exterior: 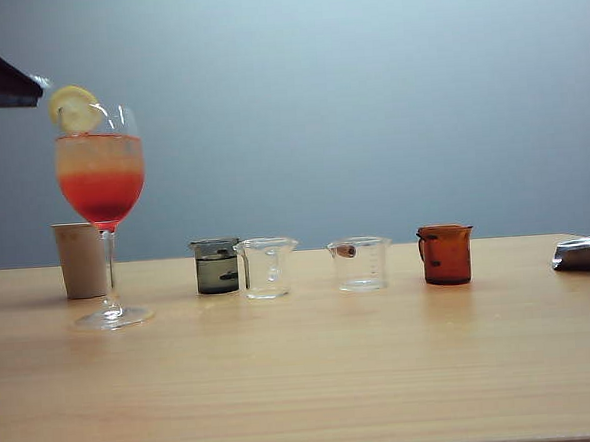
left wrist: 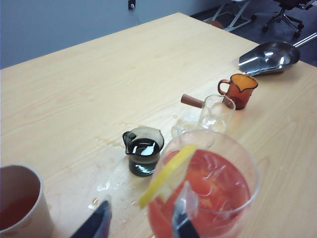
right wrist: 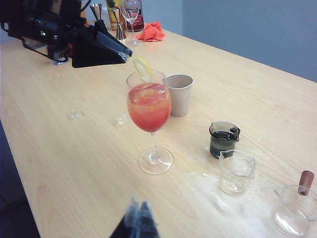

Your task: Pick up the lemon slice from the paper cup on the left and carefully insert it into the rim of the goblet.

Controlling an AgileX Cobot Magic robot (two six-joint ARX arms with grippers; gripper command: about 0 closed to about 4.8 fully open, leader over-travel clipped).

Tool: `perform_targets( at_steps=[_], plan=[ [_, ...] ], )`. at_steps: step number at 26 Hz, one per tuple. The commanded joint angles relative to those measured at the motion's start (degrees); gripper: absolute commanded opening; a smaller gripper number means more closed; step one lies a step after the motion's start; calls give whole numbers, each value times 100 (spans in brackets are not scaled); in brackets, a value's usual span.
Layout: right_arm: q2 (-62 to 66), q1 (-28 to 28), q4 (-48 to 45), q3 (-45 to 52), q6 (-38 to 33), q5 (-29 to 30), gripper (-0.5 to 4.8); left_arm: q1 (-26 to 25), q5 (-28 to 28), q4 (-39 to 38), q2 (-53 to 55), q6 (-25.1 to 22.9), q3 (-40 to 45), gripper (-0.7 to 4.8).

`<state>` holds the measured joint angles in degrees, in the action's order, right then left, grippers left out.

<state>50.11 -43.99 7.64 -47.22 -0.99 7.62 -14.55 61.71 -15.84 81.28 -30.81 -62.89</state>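
Inspecting table [exterior: 305, 381]: light wood, wet patches near the dark jug; all vessels stand in a row along the far part.
Goblet [exterior: 100, 183]: upright at the left end, filled with red-to-orange drink, foot flat on the table, just in front of the cup.
Cup [exterior: 80, 259]: upright behind and left of the goblet's stem, close beside it; reddish inside in the left wrist view, no slice in it.
Other vessels: dark jug [exterior: 218, 266], clear beaker [exterior: 268, 268], second beaker [exterior: 360, 264] and amber jug [exterior: 446, 254] stand to the right, well apart from the goblet; a metal scoop [exterior: 586, 253] lies at the far right edge.
Left gripper [left wrist: 141, 223]: left of the goblet's rim, jaws parted, clear of the slice; both fingertips are outside the glass.
Right gripper [right wrist: 138, 220]: well above the near right table, fingers together, holding nothing, well apart from the goblet.
Slice [exterior: 73, 108]: seated on the goblet's left rim, standing on edge, tilted, half above the glass.
Step in hand, judged: releasing and clearing away; task appears nearly done.
Recommendation: spread the fingers fully before any lift, withdraw straight up and away from the rim, avoid brushing slice or glass, since a nudge could unseat the slice or tip the tall goblet.
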Motion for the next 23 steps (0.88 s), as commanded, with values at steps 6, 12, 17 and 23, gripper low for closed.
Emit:
perform_targets(
  at_steps=[6, 12, 17, 23],
  plan=[
    [-13, 20, -256, -17, 20, -1027, -3, 17, -909, 227, -1215, 835, -46, -6],
    [-42, 24, -365, -17, 302, -2245, -3, 439, -2684, 247, -2116, 2251, -44, -6],
    [-127, 28, -492, -2, 789, -2337, -3, 1512, -4966, -48, -2929, 2435, -13, -6],
    [-393, 28, -1574, 765, 846, -2050, -3, 3152, -6358, -77, -3956, 2424, 951, -6]
  ],
)
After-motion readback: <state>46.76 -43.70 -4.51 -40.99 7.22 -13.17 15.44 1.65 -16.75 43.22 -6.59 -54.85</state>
